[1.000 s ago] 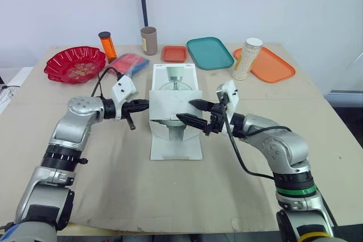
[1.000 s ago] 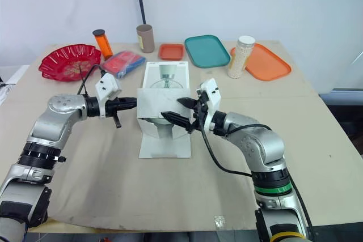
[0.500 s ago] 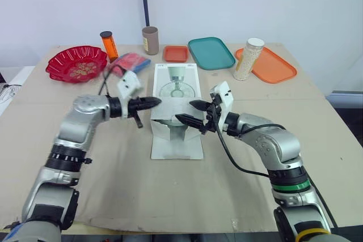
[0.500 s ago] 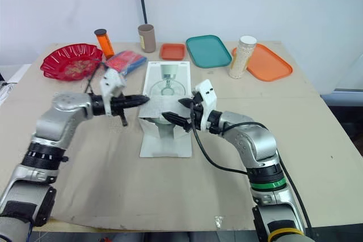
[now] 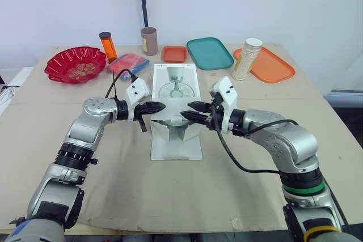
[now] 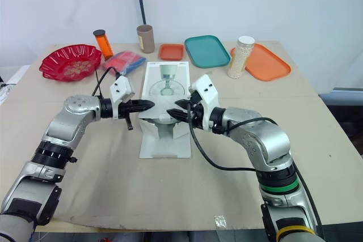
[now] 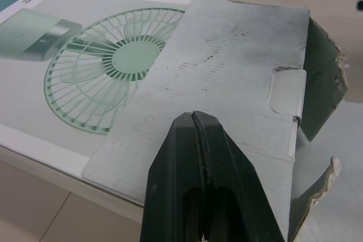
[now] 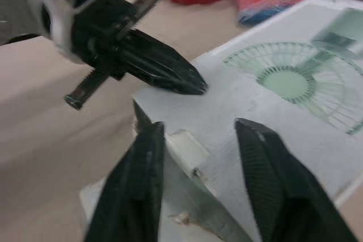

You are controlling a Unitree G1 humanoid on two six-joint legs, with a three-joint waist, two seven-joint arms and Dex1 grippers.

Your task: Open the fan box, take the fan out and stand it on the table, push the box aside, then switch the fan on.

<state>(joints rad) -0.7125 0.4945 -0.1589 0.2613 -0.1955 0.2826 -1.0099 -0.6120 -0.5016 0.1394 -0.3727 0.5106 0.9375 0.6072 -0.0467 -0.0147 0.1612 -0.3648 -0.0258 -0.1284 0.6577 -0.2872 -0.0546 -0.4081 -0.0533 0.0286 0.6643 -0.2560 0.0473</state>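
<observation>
The white fan box (image 5: 177,86) lies flat at the table's middle with a green fan printed on its top. Its near end is open. One grey flap (image 7: 227,72) is folded back over the top, and another flap (image 5: 176,148) lies on the table. My left gripper (image 5: 160,106) is shut, its tip resting on the folded flap's left part (image 7: 194,115). My right gripper (image 5: 186,110) reaches in from the right. Its fingers (image 8: 142,185) stand apart on either side of the flap's edge, facing the left gripper (image 8: 195,86).
Along the far edge stand a red bowl (image 5: 75,63), an orange bottle (image 5: 108,45), a red and blue packet (image 5: 129,62), a brown cup (image 5: 150,40), a small orange tray (image 5: 174,54), a teal tray (image 5: 210,52), a bead jar (image 5: 247,58) and an orange tray (image 5: 266,65).
The left gripper moved right onto the flap. The right gripper's fingers narrowed and came up to the flap's edge. The flap tipped back from upright over the box top.
</observation>
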